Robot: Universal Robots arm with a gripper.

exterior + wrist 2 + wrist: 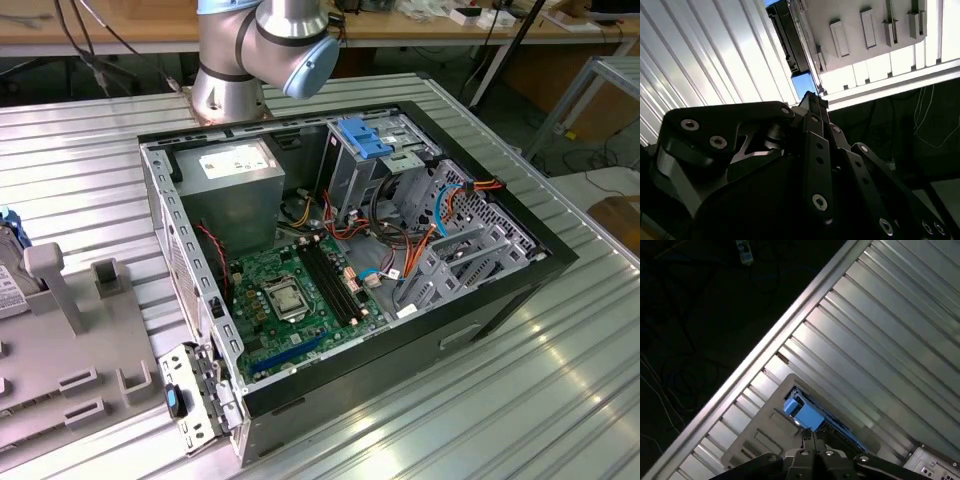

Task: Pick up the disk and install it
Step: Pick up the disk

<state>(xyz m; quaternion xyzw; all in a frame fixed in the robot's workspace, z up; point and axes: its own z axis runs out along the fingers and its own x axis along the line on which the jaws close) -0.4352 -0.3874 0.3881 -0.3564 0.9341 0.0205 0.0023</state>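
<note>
The disk [7,292] stands on edge in a grey holder [70,360] at the exterior view's far left, mostly cut off by the frame. In the first wrist view I look down on its blue carrier frame [803,413], just past my gripper [813,440]. My gripper hangs above it, its two fingertips pressed together with nothing visibly between them. In the second wrist view the gripper [813,99] points at the disk's dark edge [788,39], which stands against the grey holder [865,30].
An open computer case [520,275] lies on the ribbed metal table [560,400]. It holds a green motherboard [290,290], a grey power-supply box [235,170] and a metal drive cage with blue tabs [365,140]. The arm's base [240,70] stands behind the case.
</note>
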